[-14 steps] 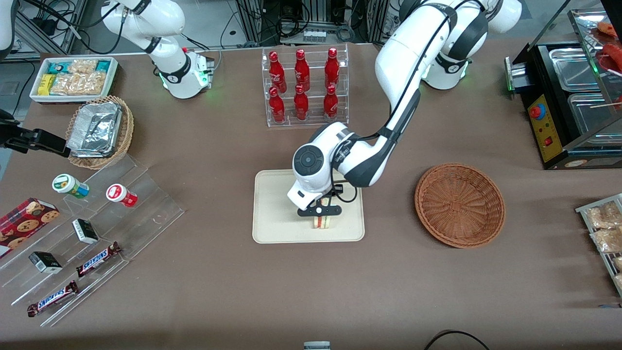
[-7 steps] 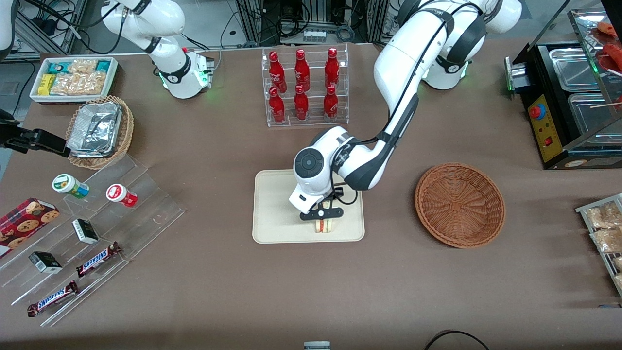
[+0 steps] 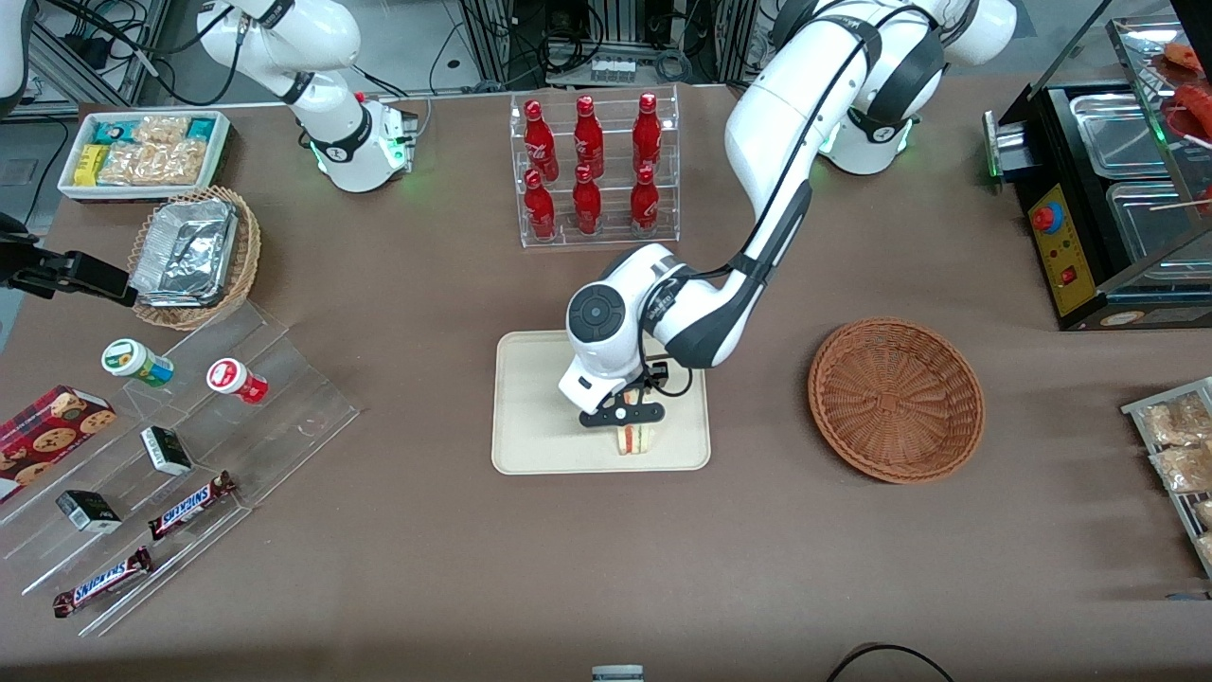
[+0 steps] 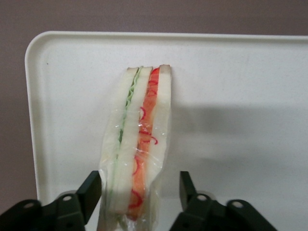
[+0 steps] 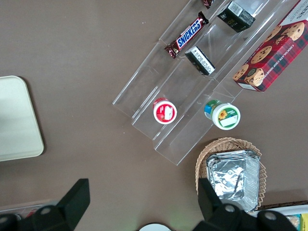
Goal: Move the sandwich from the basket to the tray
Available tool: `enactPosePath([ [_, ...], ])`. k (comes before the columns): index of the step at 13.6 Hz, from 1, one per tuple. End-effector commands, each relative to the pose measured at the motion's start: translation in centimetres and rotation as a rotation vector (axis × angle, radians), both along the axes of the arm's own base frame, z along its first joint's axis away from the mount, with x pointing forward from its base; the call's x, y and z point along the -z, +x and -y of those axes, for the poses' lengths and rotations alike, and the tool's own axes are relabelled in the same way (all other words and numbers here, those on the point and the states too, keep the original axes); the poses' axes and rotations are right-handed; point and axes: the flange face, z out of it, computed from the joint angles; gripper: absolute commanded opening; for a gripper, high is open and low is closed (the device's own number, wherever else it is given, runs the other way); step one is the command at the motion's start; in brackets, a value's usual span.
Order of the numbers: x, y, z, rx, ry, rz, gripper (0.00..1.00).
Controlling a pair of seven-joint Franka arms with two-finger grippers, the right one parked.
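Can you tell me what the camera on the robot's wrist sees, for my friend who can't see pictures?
A wrapped sandwich stands on its edge on a cream tray, showing green and red filling between pale bread. The robot's black tool is open, one finger on each side of the sandwich with small gaps. Brown table shows past the tray's rim.

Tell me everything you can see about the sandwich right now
The sandwich is a wedge of pale bread in clear wrap, standing on edge on the cream tray, near the rim closest to the front camera. Its upturned cut edge shows green and red filling layers. The gripper straddles it with fingers open, a gap on each side. The basket sits empty.
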Motion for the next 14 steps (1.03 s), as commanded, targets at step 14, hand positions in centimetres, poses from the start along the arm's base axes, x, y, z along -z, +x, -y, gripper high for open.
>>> enactPosePath([
  [14,-19.4,7.2,-13.6,-0.094,-0.025,0.043,1.00],
])
